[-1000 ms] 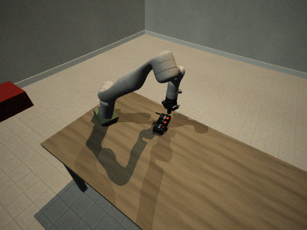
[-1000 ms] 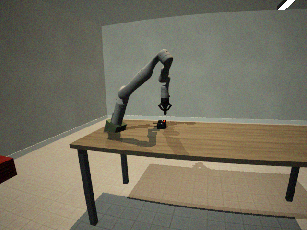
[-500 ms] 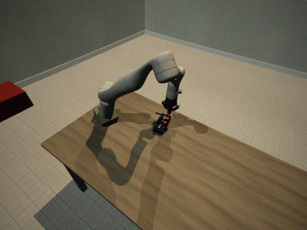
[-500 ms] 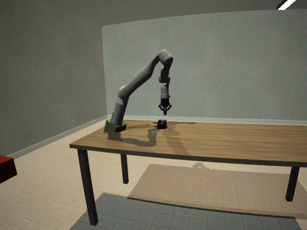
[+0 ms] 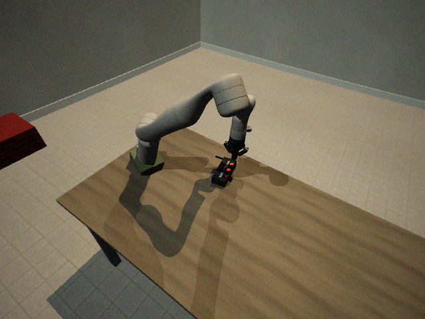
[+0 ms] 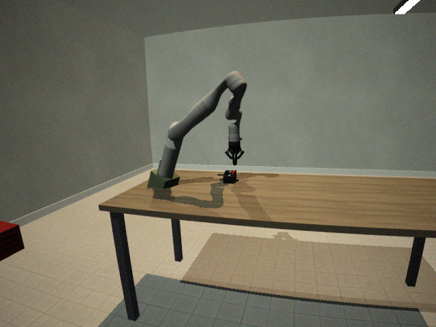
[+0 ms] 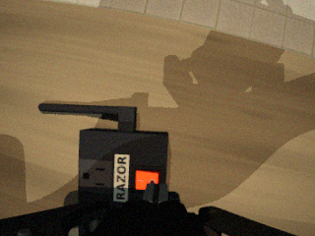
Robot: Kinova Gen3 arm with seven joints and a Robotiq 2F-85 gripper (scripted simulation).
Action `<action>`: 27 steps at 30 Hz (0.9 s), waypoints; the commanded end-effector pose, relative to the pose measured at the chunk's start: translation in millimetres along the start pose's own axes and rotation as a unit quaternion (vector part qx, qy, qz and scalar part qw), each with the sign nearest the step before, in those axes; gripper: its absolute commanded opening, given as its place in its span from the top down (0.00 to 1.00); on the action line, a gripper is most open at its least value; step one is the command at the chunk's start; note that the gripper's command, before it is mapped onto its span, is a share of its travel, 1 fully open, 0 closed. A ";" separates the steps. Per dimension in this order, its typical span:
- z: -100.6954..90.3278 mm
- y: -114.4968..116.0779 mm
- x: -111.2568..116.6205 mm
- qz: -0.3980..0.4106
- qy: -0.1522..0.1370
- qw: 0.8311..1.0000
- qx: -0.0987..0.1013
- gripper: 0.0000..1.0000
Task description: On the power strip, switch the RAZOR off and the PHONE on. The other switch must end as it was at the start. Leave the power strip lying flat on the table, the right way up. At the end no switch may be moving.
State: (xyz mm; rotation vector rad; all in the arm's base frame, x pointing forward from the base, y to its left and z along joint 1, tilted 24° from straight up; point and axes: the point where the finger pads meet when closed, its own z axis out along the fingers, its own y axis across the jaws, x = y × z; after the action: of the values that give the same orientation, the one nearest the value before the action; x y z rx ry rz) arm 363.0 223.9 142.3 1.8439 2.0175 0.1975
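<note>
A black power strip [image 5: 223,172] [image 6: 229,176] [image 7: 122,153] lies flat on the wooden table [image 5: 291,240] [image 6: 317,200], with a short black cable stub at its far end. In the wrist view its end switch [image 7: 148,180], beside the white RAZOR label [image 7: 121,187], glows orange-red. In the top view two switches glow red; the third looks dark. My gripper [image 5: 234,156] [image 6: 234,161] [image 7: 156,198] is shut on nothing. It points straight down, its fingertips a short way above the RAZOR end of the strip. The rest of the strip is hidden under the gripper in the wrist view.
The arm's green base [image 5: 146,163] [image 6: 163,180] is mounted at the table's far left corner. A red box [image 5: 15,135] [image 6: 8,239] stands on the floor to the left, away from the table.
</note>
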 end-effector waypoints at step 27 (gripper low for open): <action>27.9 -1.7 0.6 -0.001 0.000 1.000 0.002 1.00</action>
State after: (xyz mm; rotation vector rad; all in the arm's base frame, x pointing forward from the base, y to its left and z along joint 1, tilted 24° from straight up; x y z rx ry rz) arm 372.4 219.6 117.6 1.8441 2.0191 0.1941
